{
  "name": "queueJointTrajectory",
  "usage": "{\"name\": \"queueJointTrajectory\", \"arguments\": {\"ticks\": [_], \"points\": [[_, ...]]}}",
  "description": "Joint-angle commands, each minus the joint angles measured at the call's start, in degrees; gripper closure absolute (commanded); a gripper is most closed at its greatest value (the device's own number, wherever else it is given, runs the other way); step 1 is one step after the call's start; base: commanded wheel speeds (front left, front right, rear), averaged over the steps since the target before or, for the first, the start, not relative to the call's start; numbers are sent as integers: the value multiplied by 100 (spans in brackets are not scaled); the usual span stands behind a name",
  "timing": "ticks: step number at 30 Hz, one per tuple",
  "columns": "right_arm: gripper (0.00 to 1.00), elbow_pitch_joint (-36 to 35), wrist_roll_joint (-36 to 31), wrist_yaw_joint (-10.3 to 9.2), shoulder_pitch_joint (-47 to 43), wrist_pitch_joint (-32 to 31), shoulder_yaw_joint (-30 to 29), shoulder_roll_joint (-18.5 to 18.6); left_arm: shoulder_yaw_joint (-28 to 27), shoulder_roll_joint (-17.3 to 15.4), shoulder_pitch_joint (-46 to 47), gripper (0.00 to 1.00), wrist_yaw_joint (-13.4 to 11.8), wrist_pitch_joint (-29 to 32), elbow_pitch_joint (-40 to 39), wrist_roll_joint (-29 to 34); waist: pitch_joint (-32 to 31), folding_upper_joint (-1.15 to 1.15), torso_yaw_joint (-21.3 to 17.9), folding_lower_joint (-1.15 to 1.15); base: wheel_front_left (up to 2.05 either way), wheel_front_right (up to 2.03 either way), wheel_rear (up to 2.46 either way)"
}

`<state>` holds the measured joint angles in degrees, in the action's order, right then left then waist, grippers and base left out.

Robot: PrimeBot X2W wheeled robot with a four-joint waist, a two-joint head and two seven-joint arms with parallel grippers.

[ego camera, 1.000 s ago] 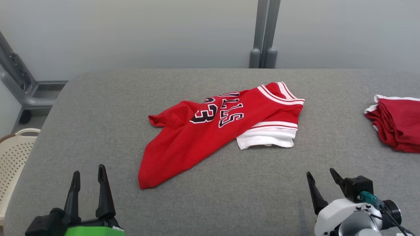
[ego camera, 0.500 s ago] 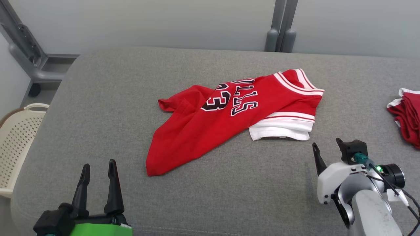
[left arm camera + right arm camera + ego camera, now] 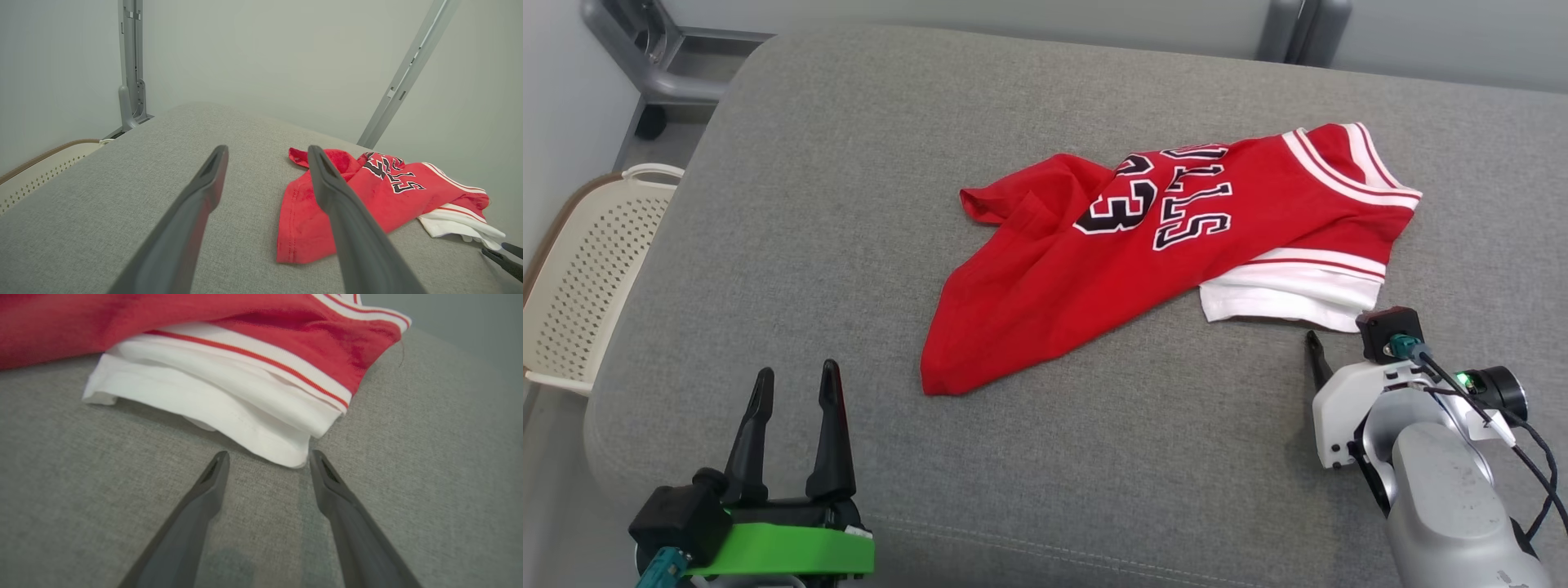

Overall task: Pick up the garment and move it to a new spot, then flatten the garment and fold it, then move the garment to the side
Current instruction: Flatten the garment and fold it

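Jersey point(image 3: 1168, 245) is lying crumpled. Right gripper point(image 3: 269, 457), jaws apart, is closing in on the hem point(image 3: 229, 404) at its 5 o'clock; left gripper point(image 3: 797, 369) is waiting, also spread. Pickup is starting.

Garment point(image 3: 1143, 245): lies on the tabletop point(image 3: 849, 204), at its middle and toward the right.
Left pincer point(image 3: 796, 369): over the tabletop's near-left edge, well apart from the garment, which lies ahead and to its right.
Right pincer point(image 3: 269, 454): at the near right, tips just before the garment's layered corner.
Basket point(image 3: 596, 269): left of the tabletop, lower down.
Frame post point(image 3: 1303, 28): behind the far edge.
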<state>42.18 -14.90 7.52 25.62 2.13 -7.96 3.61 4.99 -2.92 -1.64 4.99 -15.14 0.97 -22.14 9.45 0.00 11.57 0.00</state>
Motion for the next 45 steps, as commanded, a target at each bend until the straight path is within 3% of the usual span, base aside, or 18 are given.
{"name": "queueJointTrajectory", "arguments": {"ticks": [1, 2, 4, 5, 7, 8, 22, 31, 43, 44, 45], "points": [[0, 142, -80, -7, 128, 84, -59, 45, -8, -1, 89, 0, -13, -5, 4, -59, 124, 0, 126, 0, 0, 0, 0], [0, 219, -119, -7, 166, 102, -80, 45, -7, -1, 90, 0, -14, -5, 8, -65, 133, 0, 134, 0, 0, 0, 0], [28, 388, -198, -7, 218, 69, -130, 54, -14, -1, 90, 0, -13, -5, 8, -63, 144, 0, 148, 0, 0, 0, 0], [55, 452, -225, -7, 239, 80, -165, 58, -14, -1, 84, 0, -12, -5, 10, -65, 146, 0, 152, 0, 0, 0, 0], [89, 567, -265, -8, 273, 104, -239, 61, -10, -1, 77, 0, -14, -5, 6, -69, 147, 0, 155, 0, 0, 0, 0], [100, 613, -296, -8, 293, 114, -273, 64, -7, -1, 70, 0, -21, -5, 7, -69, 147, 0, 152, 0, 0, 0, 0], [100, 489, -458, -9, -158, 552, -888, 26, -14, -1, -114, 0, -85, -5, 98, -106, -182, 0, -83, 0, 0, 0, 0], [100, -266, -289, -9, -1067, 372, -934, -5, -45, -1, -308, 0, -112, -5, 172, -26, -553, 0, -348, 0, 0, 0, 0], [100, -1758, 256, -9, -2377, -405, -688, -51, -27, -2, -519, 0, -128, -5, 266, 18, -857, 0, -542, 0, 0, 0, 0], [74, -1859, 281, -9, -2450, -453, -668, -55, -31, -2, -525, 0, -135, -5, 277, 22, -882, 0, -554, 0, 0, 0, 0], [5, -1940, 293, -9, -2526, -494, -639, -60, -32, -2, -545, 0, -140, -5, 292, 42, -910, 0, -565, 0, 0, 0, 0]]}}
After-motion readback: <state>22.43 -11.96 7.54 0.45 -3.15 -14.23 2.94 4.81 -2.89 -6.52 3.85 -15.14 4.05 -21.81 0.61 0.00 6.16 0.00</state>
